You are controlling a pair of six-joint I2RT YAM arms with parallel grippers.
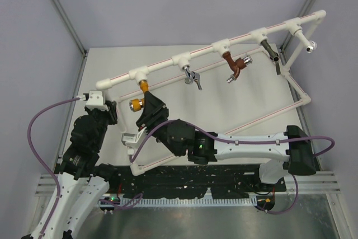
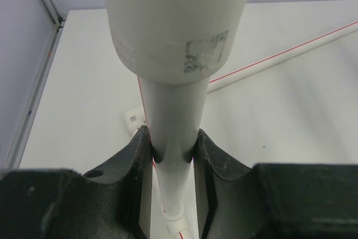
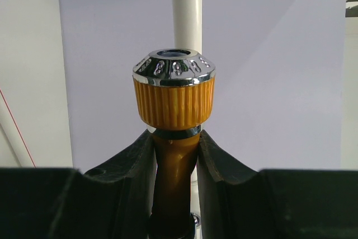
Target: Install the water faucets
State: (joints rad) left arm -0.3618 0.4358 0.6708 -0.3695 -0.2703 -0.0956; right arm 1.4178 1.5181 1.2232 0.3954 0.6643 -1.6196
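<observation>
Nearest, the left gripper (image 2: 173, 150) clamps the white pipe (image 2: 173, 110) and the right gripper (image 3: 174, 150) pinches the orange-yellow faucet (image 3: 174, 102) by its stem, apparently threading it into the leftmost tee (image 1: 141, 74), while four other taps (image 1: 235, 66) farther along already hang fitted.

Nothing legible — faint grey stamp on white pipe fitting (image 2: 204, 54) too blurred; embossed marks round faucet knob (image 3: 174, 68) unreadable.
</observation>
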